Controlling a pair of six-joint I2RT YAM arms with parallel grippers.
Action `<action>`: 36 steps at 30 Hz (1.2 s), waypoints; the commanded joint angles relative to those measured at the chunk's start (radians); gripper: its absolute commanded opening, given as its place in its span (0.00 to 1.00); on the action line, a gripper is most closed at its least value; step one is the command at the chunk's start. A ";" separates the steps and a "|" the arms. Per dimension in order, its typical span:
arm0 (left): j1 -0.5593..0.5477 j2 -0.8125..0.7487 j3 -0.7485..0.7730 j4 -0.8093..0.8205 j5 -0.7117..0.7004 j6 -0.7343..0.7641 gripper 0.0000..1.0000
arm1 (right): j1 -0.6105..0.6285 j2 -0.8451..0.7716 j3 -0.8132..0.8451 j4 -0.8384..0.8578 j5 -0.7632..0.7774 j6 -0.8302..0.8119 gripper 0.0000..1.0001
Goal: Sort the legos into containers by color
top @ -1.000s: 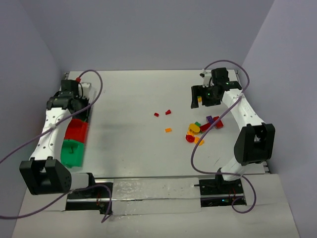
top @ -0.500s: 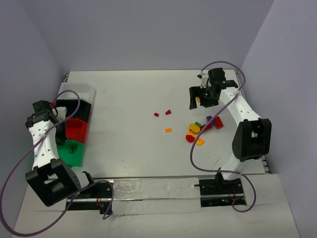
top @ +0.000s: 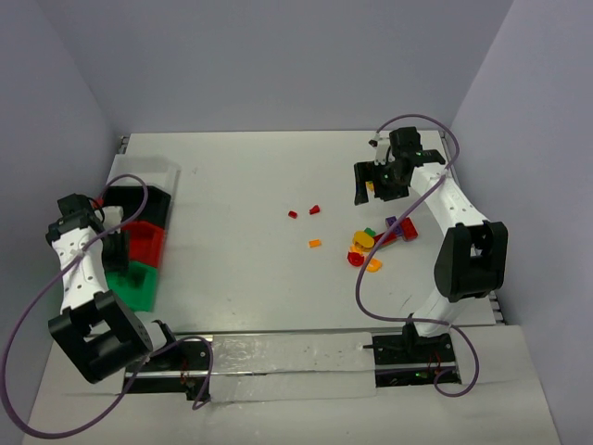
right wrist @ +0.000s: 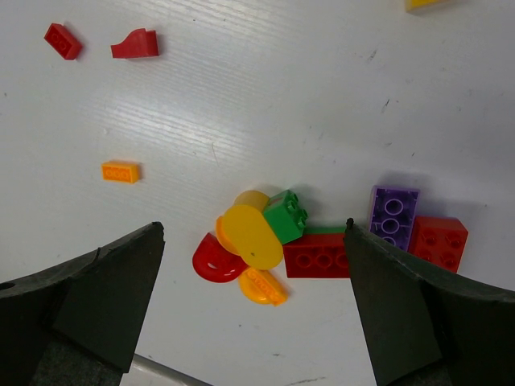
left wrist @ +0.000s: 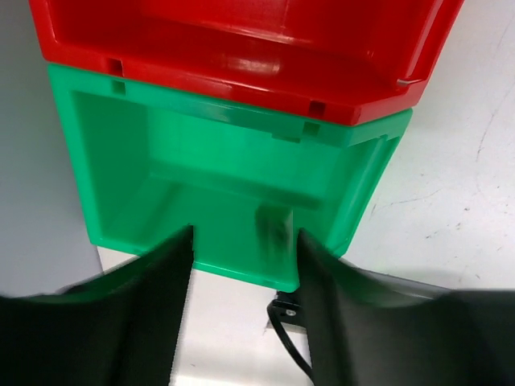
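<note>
The legos lie right of centre: a pile [top: 371, 243] with a yellow rounded piece [right wrist: 251, 235], a green brick [right wrist: 286, 215], a red brick [right wrist: 318, 259] and a purple brick [right wrist: 393, 215]. Two small red pieces [top: 303, 211] and an orange one [top: 315, 244] lie apart. The containers stand in a row at the left: green bin [top: 137, 283], red bin [top: 145, 243], black bin [top: 139, 204], clear bin [top: 148, 171]. My left gripper [left wrist: 245, 237] hangs open over the green bin's [left wrist: 217, 185] near edge, nothing between its fingers. My right gripper [right wrist: 251, 232] is wide open above the pile.
A yellow piece [right wrist: 426, 4] lies alone beyond the pile, near the right gripper [top: 375, 188] in the top view. Purple cables loop around both arms. The walls close in on the left and right.
The left arm swung from the far end of the bin row back to the green bin, and its jaws opened. The right arm barely moved.
</note>
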 commanded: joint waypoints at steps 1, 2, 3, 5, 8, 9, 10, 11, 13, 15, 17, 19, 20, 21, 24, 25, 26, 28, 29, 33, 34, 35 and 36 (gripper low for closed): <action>0.008 -0.030 0.068 0.003 0.033 0.022 0.75 | 0.007 0.000 0.044 -0.006 0.000 -0.011 1.00; 0.009 -0.028 0.101 -0.017 0.061 0.023 0.86 | 0.007 0.001 0.045 -0.007 -0.002 -0.009 1.00; 0.008 -0.025 0.133 -0.032 0.081 0.023 0.91 | 0.008 0.002 0.046 -0.007 -0.004 -0.009 1.00; -0.015 0.016 0.284 -0.072 0.150 0.011 0.92 | 0.007 0.000 0.050 -0.011 -0.008 -0.009 1.00; -0.072 0.067 0.431 -0.126 0.205 -0.025 0.92 | 0.007 -0.005 0.057 -0.021 0.003 -0.010 1.00; -0.120 0.077 0.470 -0.113 0.212 -0.043 0.90 | 0.007 -0.011 0.056 -0.020 0.008 -0.013 1.00; -0.195 0.087 0.510 -0.080 0.222 -0.069 0.89 | 0.007 -0.017 0.052 -0.017 0.012 -0.016 1.00; -0.249 0.092 0.519 -0.047 0.214 -0.103 0.87 | 0.006 -0.018 0.047 -0.014 0.012 -0.014 1.00; -0.385 0.116 0.529 0.046 0.210 -0.205 0.87 | 0.005 -0.010 0.048 -0.014 0.002 -0.005 1.00; -0.526 0.155 0.526 0.127 0.258 -0.252 0.86 | 0.004 0.007 0.049 -0.018 -0.005 0.003 1.00; -0.642 0.191 0.517 0.256 0.277 -0.314 0.87 | 0.002 0.009 0.050 -0.018 0.000 0.005 1.00; -0.764 0.291 0.560 0.343 0.264 -0.334 0.88 | -0.006 0.008 0.051 -0.018 0.002 0.005 1.00; -0.846 0.373 0.612 0.364 0.251 -0.331 0.88 | -0.015 0.006 0.048 -0.019 0.003 0.005 1.00; -0.879 0.430 0.651 0.364 0.252 -0.330 0.88 | -0.015 0.005 0.044 -0.021 0.005 0.004 1.00; -0.955 0.622 0.816 0.322 0.326 -0.284 0.89 | -0.049 0.001 0.033 -0.021 -0.007 0.005 1.00; -0.962 0.664 0.836 0.320 0.369 -0.268 0.89 | -0.058 0.000 0.030 -0.021 -0.012 0.004 1.00; -0.978 0.731 0.886 0.318 0.423 -0.238 0.89 | -0.070 0.000 0.027 -0.021 -0.016 0.003 1.00; -1.000 0.830 0.957 0.317 0.470 -0.177 0.87 | -0.087 0.001 0.022 -0.022 -0.020 0.001 1.00; -1.005 0.875 0.985 0.322 0.510 -0.155 0.86 | -0.096 0.000 0.021 -0.024 -0.027 0.001 1.00; -1.009 0.993 1.051 0.374 0.567 -0.108 0.84 | -0.137 -0.004 0.024 -0.022 -0.037 -0.004 1.00; -1.013 1.012 1.068 0.384 0.563 -0.123 0.81 | -0.141 -0.004 0.025 -0.022 -0.037 -0.004 1.00; -1.021 1.042 1.091 0.395 0.565 -0.140 0.79 | -0.147 -0.004 0.026 -0.022 -0.037 -0.003 1.00; -1.026 1.054 1.099 0.404 0.567 -0.149 0.77 | -0.150 -0.004 0.027 -0.021 -0.037 -0.003 1.00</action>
